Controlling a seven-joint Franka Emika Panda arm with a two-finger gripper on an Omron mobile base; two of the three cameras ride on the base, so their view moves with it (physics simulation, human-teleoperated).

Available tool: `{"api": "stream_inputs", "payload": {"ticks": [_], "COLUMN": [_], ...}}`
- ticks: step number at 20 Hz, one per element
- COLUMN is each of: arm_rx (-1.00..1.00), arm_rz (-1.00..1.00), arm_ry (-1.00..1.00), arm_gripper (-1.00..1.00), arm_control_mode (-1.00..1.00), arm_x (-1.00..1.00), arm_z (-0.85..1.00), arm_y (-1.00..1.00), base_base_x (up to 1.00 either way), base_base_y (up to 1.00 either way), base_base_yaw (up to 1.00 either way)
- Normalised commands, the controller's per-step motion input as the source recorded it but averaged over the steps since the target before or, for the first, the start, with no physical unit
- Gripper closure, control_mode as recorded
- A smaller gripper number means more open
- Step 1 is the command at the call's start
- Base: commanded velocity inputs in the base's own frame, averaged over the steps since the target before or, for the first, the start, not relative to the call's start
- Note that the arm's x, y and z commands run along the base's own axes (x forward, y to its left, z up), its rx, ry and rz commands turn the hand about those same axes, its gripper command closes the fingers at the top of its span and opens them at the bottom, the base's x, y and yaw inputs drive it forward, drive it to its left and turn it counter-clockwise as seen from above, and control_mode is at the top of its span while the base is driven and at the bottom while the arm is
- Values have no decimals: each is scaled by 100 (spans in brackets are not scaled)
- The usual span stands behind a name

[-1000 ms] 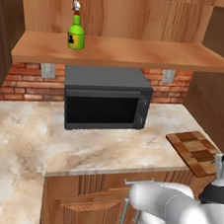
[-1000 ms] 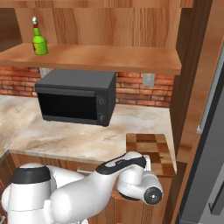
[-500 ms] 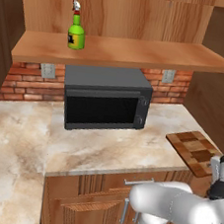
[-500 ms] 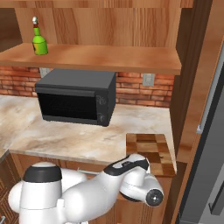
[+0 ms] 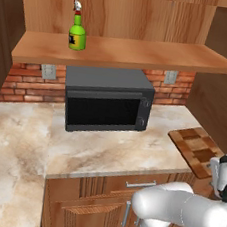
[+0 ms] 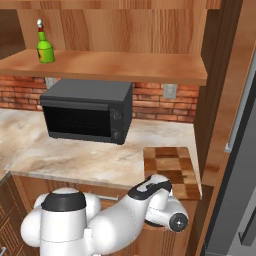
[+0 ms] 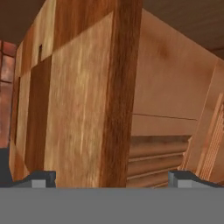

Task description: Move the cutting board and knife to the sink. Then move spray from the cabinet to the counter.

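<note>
The cutting board (image 5: 197,150), a flat patchwork of light and dark brown wooden blocks, lies at the right end of the marbled bench (image 5: 105,152), its near edge reaching the bench's front edge. In the hand view the board (image 7: 83,105) looms edge-on between the fingertips (image 7: 41,178); the jaws stand fully apart, gripping nothing. The green spray (image 5: 78,28) stands upright on the cabinet (image 5: 137,17) shelf above the black microwave (image 5: 106,104); its black-and-yellow label is too small to read.
</note>
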Motion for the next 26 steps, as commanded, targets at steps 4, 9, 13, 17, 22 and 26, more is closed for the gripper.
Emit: {"api": "stream_inputs", "payload": {"ticks": [4,9,13,17,22,26], "arm_rx": [0,0,0,3,7,5], "arm_rz": [0,0,0,0,0,0], "arm_ry": [0,1,-3,-14,-19,-26], "arm_gripper": [100,100,100,100,100,100], "arm_control_mode": [-100,-100,-100,-100,-100,-100], "arm_x": [8,3,0,-23,-42,-42], "arm_z": [0,0,21,72,97,100], "arm_y": [0,0,0,0,0,2], "base_base_x": [0,0,0,0,0,0], "base_base_y": [0,0,0,0,0,0], "base_base_yaw": [0,0,0,0,0,0]}}
